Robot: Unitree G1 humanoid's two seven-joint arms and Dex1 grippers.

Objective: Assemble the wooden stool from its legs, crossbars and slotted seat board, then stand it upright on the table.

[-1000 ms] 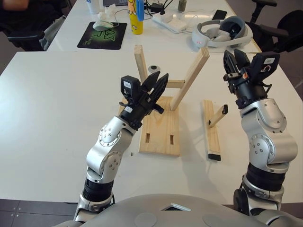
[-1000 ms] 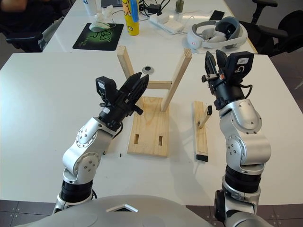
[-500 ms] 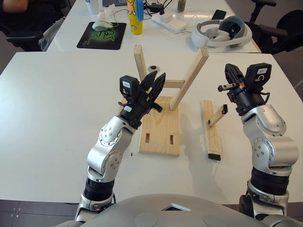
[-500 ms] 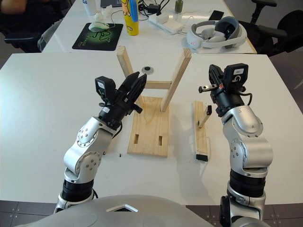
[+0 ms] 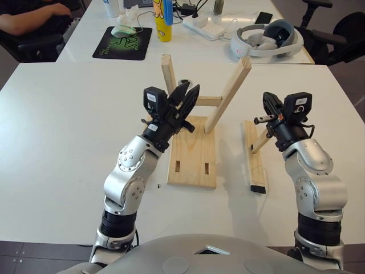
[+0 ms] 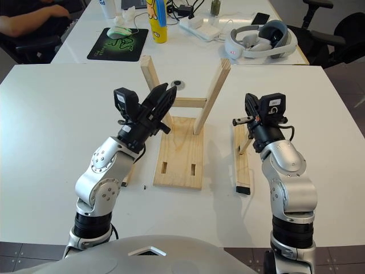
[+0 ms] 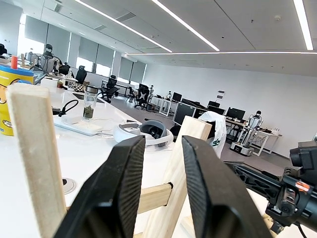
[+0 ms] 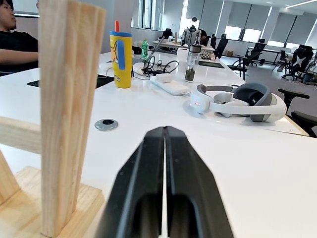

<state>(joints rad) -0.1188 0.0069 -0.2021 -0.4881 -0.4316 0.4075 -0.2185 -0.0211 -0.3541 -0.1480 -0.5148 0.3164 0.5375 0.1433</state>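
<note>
The slotted seat board point(image 5: 193, 154) lies flat mid-table. Two legs point(image 5: 169, 77) point(image 5: 229, 94) stand in its far end, leaning apart and joined by a crossbar point(image 5: 211, 101). Another leg point(image 5: 255, 157) lies loose to the right with a short crossbar point(image 5: 263, 140) sticking up from it. My left gripper point(image 5: 189, 95) hovers open and holds nothing, just in front of the standing legs, over the board's far left corner; its dark fingers point(image 7: 124, 183) frame the crossbar. My right gripper point(image 5: 268, 103) is shut, fingers point(image 8: 148, 163) pressed together, above the far end of the loose leg.
On the desk behind are a yellow bottle point(image 5: 165, 20), a mouse pad point(image 5: 124, 41), a power strip point(image 5: 205, 25) and a headset point(image 5: 268, 39). A small round disc point(image 5: 183, 83) lies on the table behind the legs. Bare table spreads to the left and front.
My right arm has come down and to the left, from raised over the table's right side to just above the loose leg. The left gripper has barely shifted.
</note>
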